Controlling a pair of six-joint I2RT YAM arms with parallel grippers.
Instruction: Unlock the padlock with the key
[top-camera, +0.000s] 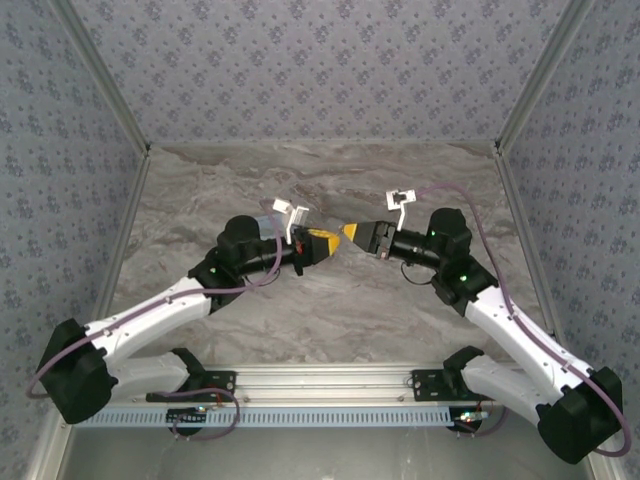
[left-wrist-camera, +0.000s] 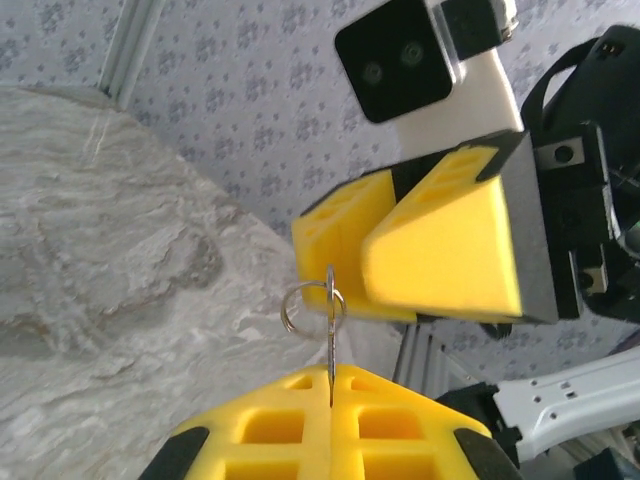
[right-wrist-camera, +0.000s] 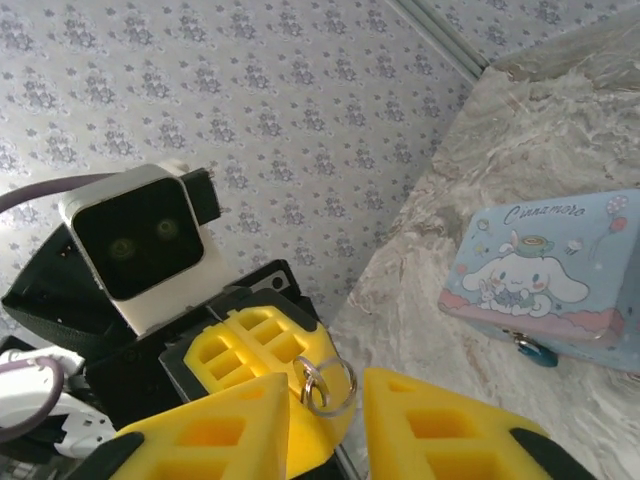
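Note:
My left gripper (left-wrist-camera: 331, 385) is shut on the key (left-wrist-camera: 330, 340), a thin metal blade standing up edge-on from between its yellow fingertips, with a small wire ring (left-wrist-camera: 300, 308) hanging at its top. My right gripper (right-wrist-camera: 325, 400) is open, and the key ring (right-wrist-camera: 328, 385) hangs in the gap between its fingers without touching either. The two grippers meet tip to tip above the middle of the table, left gripper (top-camera: 322, 245) facing right gripper (top-camera: 350, 232). The padlock (right-wrist-camera: 530, 350), small and teal, hangs at the front of a cartoon-printed tin (right-wrist-camera: 540, 270).
The pastel-blue tin rests on the marble tabletop (right-wrist-camera: 440, 280), off to the side of the grippers. Patterned walls (top-camera: 320, 70) close in the back and both sides. A metal rail (top-camera: 330, 385) runs along the near edge between the arm bases.

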